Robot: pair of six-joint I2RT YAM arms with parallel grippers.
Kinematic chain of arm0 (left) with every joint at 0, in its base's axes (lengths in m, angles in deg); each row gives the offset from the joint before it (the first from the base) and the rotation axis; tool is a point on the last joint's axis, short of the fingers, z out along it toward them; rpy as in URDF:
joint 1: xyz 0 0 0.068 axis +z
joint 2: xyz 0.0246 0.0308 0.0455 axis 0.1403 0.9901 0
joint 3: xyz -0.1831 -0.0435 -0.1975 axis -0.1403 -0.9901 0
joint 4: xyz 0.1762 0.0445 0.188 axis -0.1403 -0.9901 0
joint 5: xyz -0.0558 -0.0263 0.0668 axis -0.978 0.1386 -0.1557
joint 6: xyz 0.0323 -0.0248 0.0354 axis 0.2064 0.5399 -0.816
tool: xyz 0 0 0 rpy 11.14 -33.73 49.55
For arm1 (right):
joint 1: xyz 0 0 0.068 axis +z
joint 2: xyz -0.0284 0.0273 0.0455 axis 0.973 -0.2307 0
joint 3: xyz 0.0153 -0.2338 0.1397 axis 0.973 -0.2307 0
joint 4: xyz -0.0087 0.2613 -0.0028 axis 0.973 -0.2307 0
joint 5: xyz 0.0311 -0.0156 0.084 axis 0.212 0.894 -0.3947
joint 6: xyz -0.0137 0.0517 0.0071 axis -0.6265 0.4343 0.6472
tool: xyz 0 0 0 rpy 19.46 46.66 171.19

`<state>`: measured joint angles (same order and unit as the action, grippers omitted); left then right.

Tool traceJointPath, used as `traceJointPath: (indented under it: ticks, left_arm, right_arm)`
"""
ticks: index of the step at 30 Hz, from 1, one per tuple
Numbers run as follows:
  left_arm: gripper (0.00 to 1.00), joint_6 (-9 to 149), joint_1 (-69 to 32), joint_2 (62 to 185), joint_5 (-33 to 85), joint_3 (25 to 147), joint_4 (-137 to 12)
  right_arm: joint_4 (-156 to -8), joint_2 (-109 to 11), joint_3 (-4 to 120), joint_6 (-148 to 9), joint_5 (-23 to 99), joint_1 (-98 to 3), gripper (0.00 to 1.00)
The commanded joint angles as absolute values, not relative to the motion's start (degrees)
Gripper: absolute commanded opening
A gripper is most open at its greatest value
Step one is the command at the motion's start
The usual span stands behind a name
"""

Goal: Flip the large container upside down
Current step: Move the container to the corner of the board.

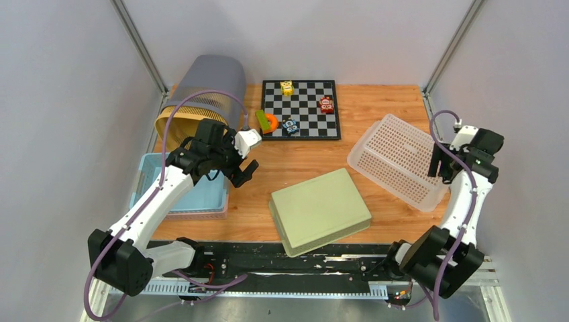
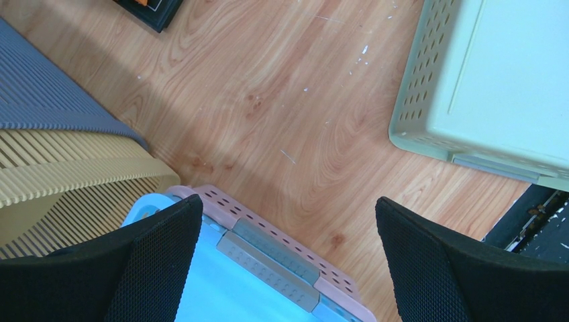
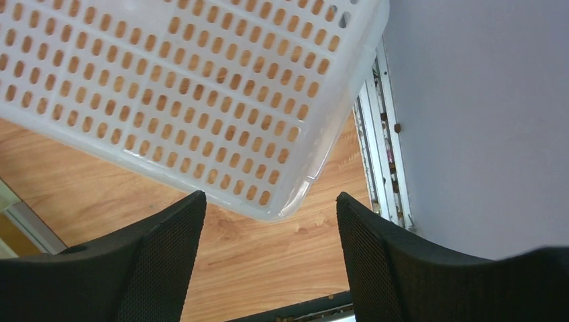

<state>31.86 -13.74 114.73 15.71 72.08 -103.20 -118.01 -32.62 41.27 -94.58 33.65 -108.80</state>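
Observation:
The large container [image 1: 201, 94] is a tall ribbed bin, grey with a yellow rim end, lying on its side at the back left; it also shows in the left wrist view [image 2: 60, 154]. My left gripper [image 1: 236, 171] is open and empty, hovering just in front of the bin, over the corner of a blue basket [image 1: 181, 191]. In the left wrist view the left gripper [image 2: 287, 201] has its jaws wide apart above the blue basket [image 2: 221, 288] and bare wood. My right gripper [image 1: 441, 164] is open and empty at the far right; in its wrist view [image 3: 270, 198] nothing is between the jaws.
The blue basket sits nested in a pink one [image 2: 268, 228]. A pale green bin [image 1: 321, 210] lies bottom up at centre front. A white perforated basket [image 1: 396, 159] lies bottom up beside the right gripper. A chessboard [image 1: 300, 109] with small toys is at the back.

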Motion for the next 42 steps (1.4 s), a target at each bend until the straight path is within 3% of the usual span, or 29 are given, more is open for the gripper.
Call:
traceJointPath:
  ticks: [1,20,30,42]
  left_arm:
    - [1.00,31.5,-13.9,114.3,15.3,71.3,-102.1]
    - [1.00,31.6,-13.9,115.1,15.6,71.4,-102.1]
    - [1.00,31.7,-13.9,115.9,16.2,71.6,-102.3]
    - [1.00,31.5,-13.9,116.3,16.5,71.5,-102.2]
  right_arm:
    - [-115.0,-36.4,40.2,-91.2,26.2,-115.6,0.73]
    - [-106.7,-58.0,46.9,-87.2,19.2,-117.5,0.73]
    - [-106.9,-71.3,59.7,-91.1,24.3,-109.4,0.75]
    - [-106.0,-79.0,68.2,-102.8,25.7,-101.2,0.79]
